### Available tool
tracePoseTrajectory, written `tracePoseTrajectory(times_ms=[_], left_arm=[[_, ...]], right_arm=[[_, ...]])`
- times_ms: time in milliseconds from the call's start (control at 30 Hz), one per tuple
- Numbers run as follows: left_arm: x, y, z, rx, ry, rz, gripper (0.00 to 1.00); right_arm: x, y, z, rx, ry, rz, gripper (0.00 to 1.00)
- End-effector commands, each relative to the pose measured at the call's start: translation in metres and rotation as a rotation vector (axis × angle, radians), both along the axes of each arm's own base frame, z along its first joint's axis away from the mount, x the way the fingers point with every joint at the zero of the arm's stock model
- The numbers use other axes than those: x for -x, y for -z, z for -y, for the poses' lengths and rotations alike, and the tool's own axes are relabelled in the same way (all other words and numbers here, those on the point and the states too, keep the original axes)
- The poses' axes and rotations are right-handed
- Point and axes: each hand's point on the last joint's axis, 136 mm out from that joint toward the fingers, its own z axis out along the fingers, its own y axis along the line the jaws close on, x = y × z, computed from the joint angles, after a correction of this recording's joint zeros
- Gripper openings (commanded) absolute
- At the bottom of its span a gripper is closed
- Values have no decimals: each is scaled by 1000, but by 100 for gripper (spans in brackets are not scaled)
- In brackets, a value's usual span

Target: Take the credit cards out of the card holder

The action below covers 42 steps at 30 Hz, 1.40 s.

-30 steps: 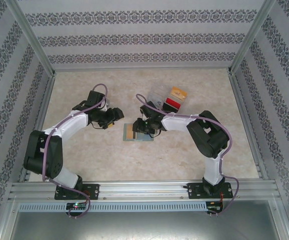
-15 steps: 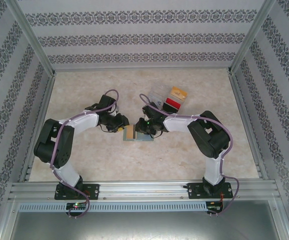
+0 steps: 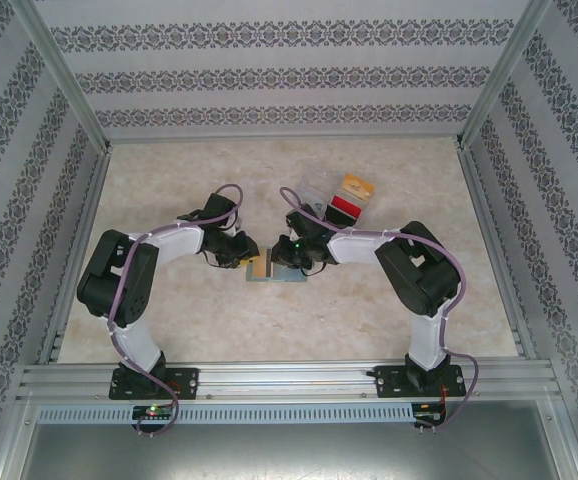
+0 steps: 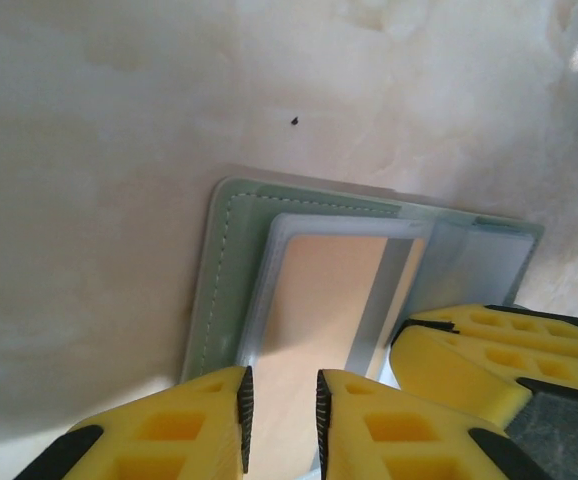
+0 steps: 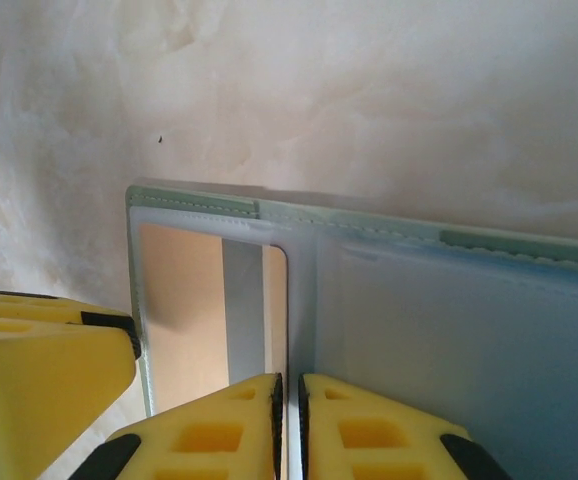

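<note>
The wallet (image 4: pixel 224 280) lies open and flat on the table (image 4: pixel 99 180), near the table's middle in the top view. The tan card (image 4: pixel 319 300) sits inside the bluish window pocket of the half at 9 o'clock, with a greyish stripe down one side (the pocket's frame hides its edges).

In the left wrist view, the left gripper (image 4: pixel 282 390) hangs low over the near end of that card. Its yellow pads (image 4: pixel 179 425) stand narrowly apart, with tan showing in the gap. Whether they touch the card I cannot tell.

In the right wrist view, the right gripper (image 5: pixel 289 390) is slightly open, with a narrow gap between its pads. It sits right above the centre fold, beside the pocket's edge. Whether anything thin is pinched there I cannot tell. Its fingers also show at 4 o'clock in the left wrist view, over the wallet's other half.

From above, the left gripper meets the wallet from 9 o'clock and the right gripper from 3 o'clock, their tips near each other over it.

The red card (image 3: pixel 344 210) and yellow card (image 3: pixel 356 186) lie out on the table toward 1 o'clock of the wallet, apart from it. The yellow card is close against the red one at its 12 o'clock. The clear tray (image 3: pixel 307 194) sits just beside the red card at its 9 o'clock (what it holds is too faint to make out).
</note>
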Motion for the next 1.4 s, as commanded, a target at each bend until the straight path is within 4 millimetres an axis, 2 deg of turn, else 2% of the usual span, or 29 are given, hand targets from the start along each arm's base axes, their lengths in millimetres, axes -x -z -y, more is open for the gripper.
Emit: tracePoseTrajectory(times_ms=[0,600,1100,1367], left_arm=[[-6,-3,7,4,18,25,26],[0,11,0,-43,24,-10,19],[-1,11,2,-38,34,-9,16],[-4,6,3,-38,42,5,15]], right_arm=[[-1,-9,1,-31,-8,26,16],[1,-2,-2,-38,-22,-3,16],[-2,-17,-13,-123,-36,25,16],[-6,-18,-13,-138,-17,28,14]])
